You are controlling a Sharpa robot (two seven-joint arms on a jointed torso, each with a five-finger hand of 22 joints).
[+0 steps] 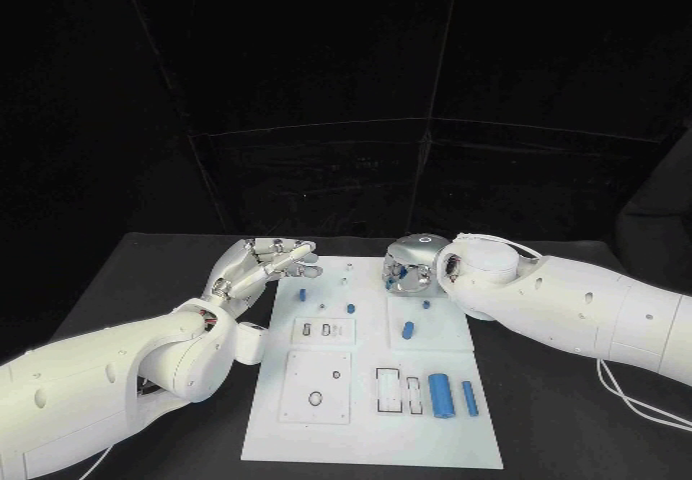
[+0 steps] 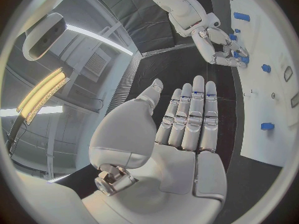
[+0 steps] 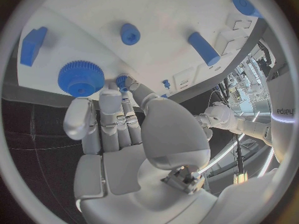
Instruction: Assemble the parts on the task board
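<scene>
The white task board (image 1: 375, 430) lies mid-table with several blue parts on it. Two blue cylinders (image 1: 440, 393) lie side by side at its near right, and a short blue peg (image 1: 408, 329) lies mid-board. My right hand (image 1: 411, 265) is down at the board's far edge. In the right wrist view its thumb and a finger (image 3: 112, 97) pinch a small blue part (image 3: 122, 80) beside a large blue gear (image 3: 81, 78). My left hand (image 1: 267, 262) hovers off the board's far left corner, fingers (image 2: 193, 109) straight and together, holding nothing.
Black table (image 1: 562, 440) surrounds the board on all sides. Empty recesses and slots (image 1: 317, 398) mark the board's near half. A small blue piece (image 1: 303, 294) sits near the left hand. A blue peg (image 3: 129, 34) and a blue bar (image 3: 204, 49) lie beyond the right hand's fingers.
</scene>
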